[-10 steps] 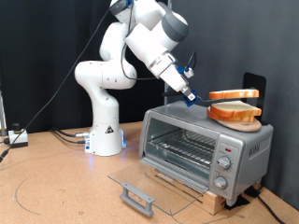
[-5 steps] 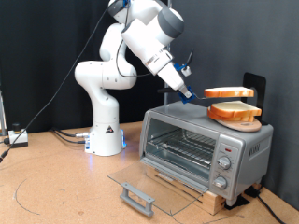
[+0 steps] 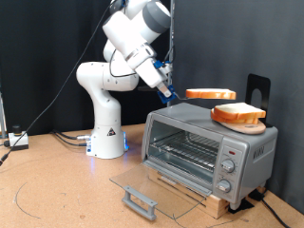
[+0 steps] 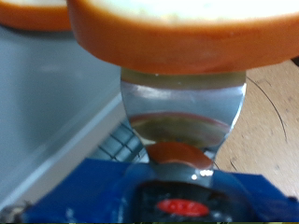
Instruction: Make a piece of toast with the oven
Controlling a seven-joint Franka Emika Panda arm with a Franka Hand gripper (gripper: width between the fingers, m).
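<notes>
One pincer point(image 3: 177, 96) holds one toast slice point(image 3: 210, 94) on one spatula above one oven point(image 3: 195, 144).

We see the piece of toast point(image 3: 210, 94) as a thin, flat slice with an orange-brown crust, lying level in the air above the oven point(image 3: 207, 146), over the half of its roof toward the exterior view's left. In the wrist view the toast point(image 4: 168, 33) reaches from left of centre to the frame's right edge, its crust edge facing us with a pale cream face beyond. The oven is a small, boxy, silver-grey unit. Its glass door point(image 3: 142, 193) is folded down flat in front, grey bar handle outermost, and the wire rack point(image 3: 182, 150) shows inside. Round knobs line the panel on the exterior view's right.
</notes>
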